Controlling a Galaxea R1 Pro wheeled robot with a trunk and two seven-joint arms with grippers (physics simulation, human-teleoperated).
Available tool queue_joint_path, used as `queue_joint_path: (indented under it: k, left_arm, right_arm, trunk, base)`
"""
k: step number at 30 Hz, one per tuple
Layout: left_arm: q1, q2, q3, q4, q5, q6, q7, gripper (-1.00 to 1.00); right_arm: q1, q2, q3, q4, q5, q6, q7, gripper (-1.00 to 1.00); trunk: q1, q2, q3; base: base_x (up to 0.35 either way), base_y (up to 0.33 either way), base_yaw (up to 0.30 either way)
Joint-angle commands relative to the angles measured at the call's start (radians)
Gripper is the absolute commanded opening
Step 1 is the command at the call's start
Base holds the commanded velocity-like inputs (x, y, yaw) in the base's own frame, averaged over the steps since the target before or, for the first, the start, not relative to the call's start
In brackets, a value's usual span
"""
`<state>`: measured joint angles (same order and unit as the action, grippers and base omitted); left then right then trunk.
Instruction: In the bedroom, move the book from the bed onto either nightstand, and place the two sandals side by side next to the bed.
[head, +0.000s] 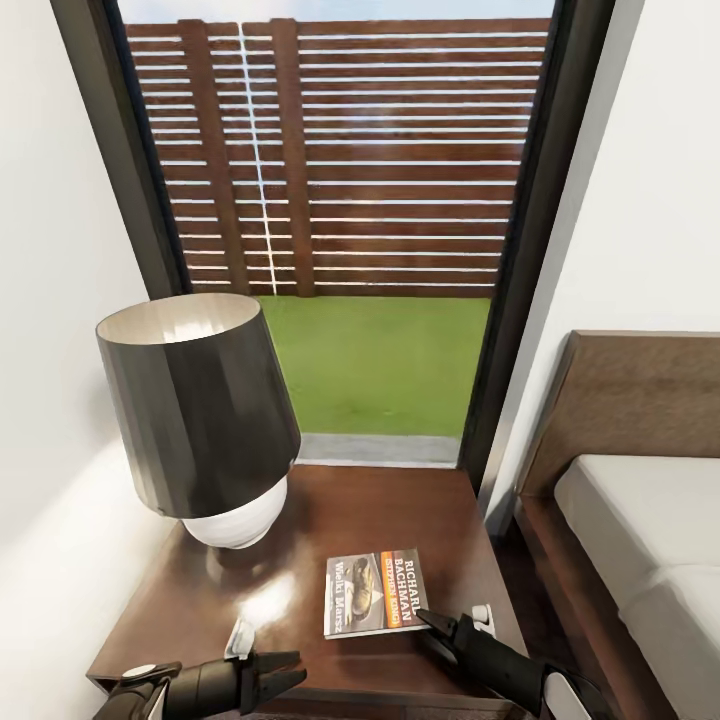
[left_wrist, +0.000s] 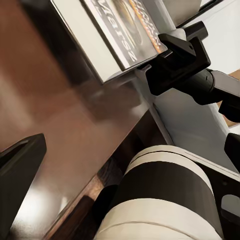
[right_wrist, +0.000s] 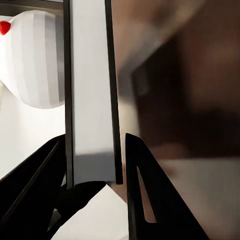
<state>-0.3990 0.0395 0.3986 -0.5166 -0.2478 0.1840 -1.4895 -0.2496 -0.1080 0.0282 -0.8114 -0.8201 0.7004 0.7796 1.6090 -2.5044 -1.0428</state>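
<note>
**Book set down on nightstand**

Right gripper (head: 432, 622), black fingers straddling the page edge of the thick dark-covered book (head: 368, 592), which lies flat near the front edge of the glossy dark-brown nightstand (head: 400, 510). Light, slightly flexible; best held by an edge. Left gripper (head: 285, 675) parted, idle at the front edge

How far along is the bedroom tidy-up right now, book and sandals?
Nearly done: the book lies on the nightstand beside the lamp, off the bed. In hand: the right claw is at the book's corner, and the right wrist view shows its fingers on either side of the book's edge, so release looks pending. Left: the sandals, which I can't see here. The left claw hovers empty.
</note>
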Motion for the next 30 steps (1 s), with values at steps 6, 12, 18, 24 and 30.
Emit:
queue_joint_path:
  k: [6,12,18,24,30]
  left_arm:
    - [0.0,-0.001,0.003,0.0,-0.016,0.02,-0.003,1.0]
    - [0.0,-0.001,0.003,0.0,-0.016,0.02,-0.003,1.0]
    - [0.0,-0.001,0.003,0.0,-0.016,0.02,-0.003,1.0]
    - [0.0,-0.001,0.003,0.0,-0.016,0.02,-0.003,1.0]
    - [0.0,-0.001,0.004,0.0,-0.016,0.02,-0.003,1.0]
  right_arm:
    - [0.0,-0.001,0.002,0.0,-0.008,0.005,-0.002,-1.0]
    - [0.0,-0.001,0.002,0.0,-0.008,0.005,-0.002,-1.0]
    - [0.0,-0.001,0.001,0.0,-0.008,0.005,-0.002,-1.0]
    - [0.0,-0.001,0.001,0.0,-0.008,0.005,-0.002,-1.0]
    - [0.0,-0.001,0.001,0.0,-0.008,0.005,-0.002,-1.0]
  trunk:
    - [0.0,0.0,-0.001]
    - [0.003,-0.002,-0.024]
    - [0.003,-0.002,-0.028]
    - [0.003,-0.002,-0.028]
    - [0.003,-0.002,-0.028]
  base:
    - [0.0,0.0,0.0]
    - [0.0,0.0,0.0]
    - [0.0,0.0,0.0]
    - [0.0,0.0,0.0]
    - [0.0,0.0,0.0]
